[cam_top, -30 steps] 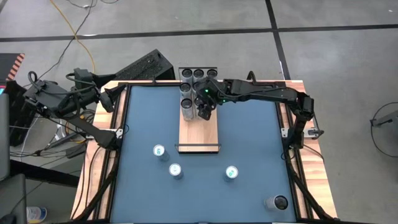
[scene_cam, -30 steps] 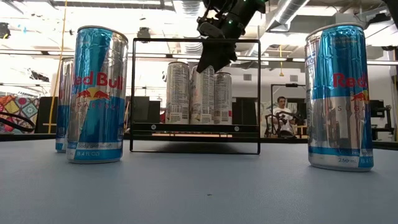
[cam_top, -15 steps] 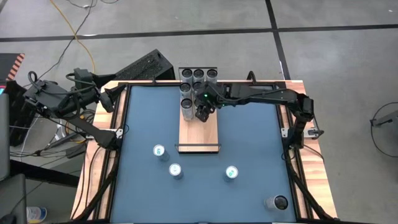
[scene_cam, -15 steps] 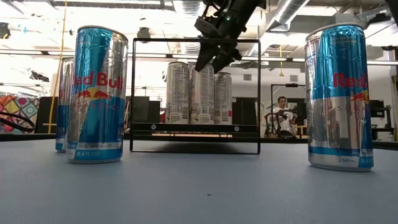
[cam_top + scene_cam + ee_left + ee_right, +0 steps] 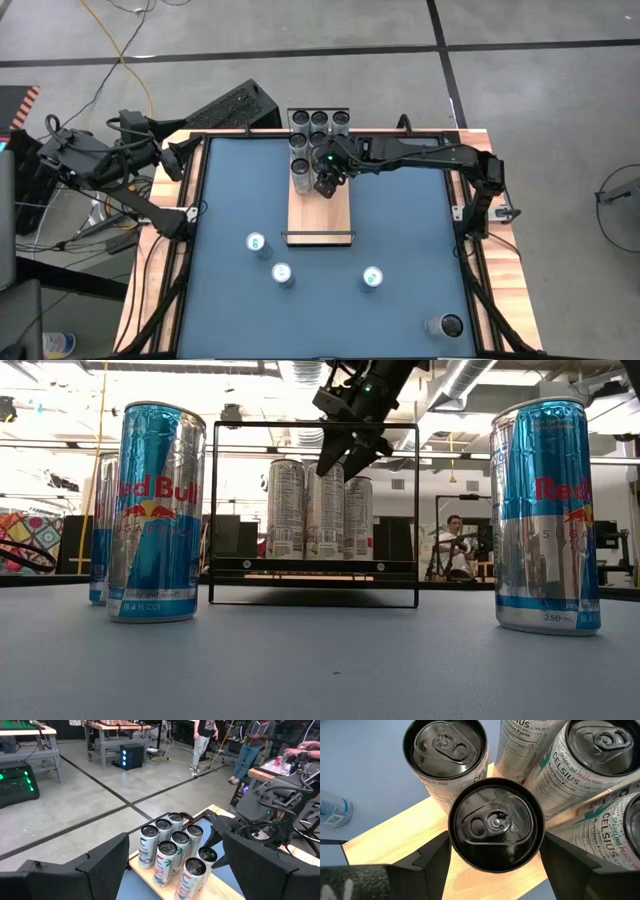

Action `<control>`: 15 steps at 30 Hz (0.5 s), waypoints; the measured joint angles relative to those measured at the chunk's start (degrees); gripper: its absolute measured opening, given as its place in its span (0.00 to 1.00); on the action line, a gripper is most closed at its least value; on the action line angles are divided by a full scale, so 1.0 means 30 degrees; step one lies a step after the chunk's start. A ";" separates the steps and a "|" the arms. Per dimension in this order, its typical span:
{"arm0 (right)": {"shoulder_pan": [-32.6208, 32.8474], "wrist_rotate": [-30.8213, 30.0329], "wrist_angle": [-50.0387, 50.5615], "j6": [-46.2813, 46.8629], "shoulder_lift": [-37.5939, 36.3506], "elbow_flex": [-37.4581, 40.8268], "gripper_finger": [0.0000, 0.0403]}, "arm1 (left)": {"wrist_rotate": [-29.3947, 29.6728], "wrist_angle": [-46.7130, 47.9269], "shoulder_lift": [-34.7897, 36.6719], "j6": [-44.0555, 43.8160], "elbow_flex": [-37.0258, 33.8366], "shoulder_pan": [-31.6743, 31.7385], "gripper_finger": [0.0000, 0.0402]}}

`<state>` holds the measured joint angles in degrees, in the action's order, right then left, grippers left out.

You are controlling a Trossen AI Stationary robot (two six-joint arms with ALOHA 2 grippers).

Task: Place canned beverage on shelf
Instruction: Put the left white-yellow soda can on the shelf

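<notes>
High view: the right arm reaches in from the right side of the blue surface point(image 5: 400, 230) to the far half of the shelf point(image 5: 320, 212), a light-wood board with a thin black rail across its near end. The right pincer point(image 5: 327, 183) hangs over the cluster of cans there.

In the right wrist view, its two dark fingers point(image 5: 432, 857) stand wide apart on either side of a dark-topped Celsius can point(image 5: 495, 825), which is upright on the wood. The fingers flank the can's rim; whether they touch it cannot be told, and nothing shows the can lifted. Other Celsius cans point(image 5: 592, 745) stand just beside it, and another dark-topped can point(image 5: 445, 750) stands next to it, toward the blue surface.

From the low view, the right pincer comes down from above to the tops of the slim cans standing inside the black rail frame point(image 5: 314, 510). Two Red Bull cans point(image 5: 155, 510) stand nearer the camera on the blue surface, one on each side. A person point(image 5: 452, 545) sits in the room behind.

Seen from above, three blue cans point(image 5: 283, 274) stand upright on the near part of the surface, and one dark can point(image 5: 444, 326) stands near the right corner.

The left arm waits off the far left corner. Its left pincer point(image 5: 172, 870) is wide open and empty.
</notes>
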<state>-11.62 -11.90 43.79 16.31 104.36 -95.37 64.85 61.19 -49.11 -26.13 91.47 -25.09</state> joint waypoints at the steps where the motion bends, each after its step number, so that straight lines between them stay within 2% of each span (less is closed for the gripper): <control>1: 0.0000 0.0007 0.0001 -0.0034 0.0000 0.0005 0.70 | 0.0003 0.0000 0.0000 -0.0004 0.0004 -0.0003 0.77; 12: 0.0006 0.0453 0.0044 -0.0886 0.0000 -0.0001 0.70 | 0.0003 0.0380 -0.0003 -0.0165 -0.0001 0.0000 0.77; 15: -0.0007 0.0503 0.0044 -0.0937 -0.0022 -0.0001 0.73 | 0.0003 0.0377 0.0004 -0.0175 -0.0003 0.0004 0.77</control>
<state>-11.64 -10.39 43.92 13.50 104.29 -95.37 64.86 62.32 -49.10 -26.65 91.46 -25.08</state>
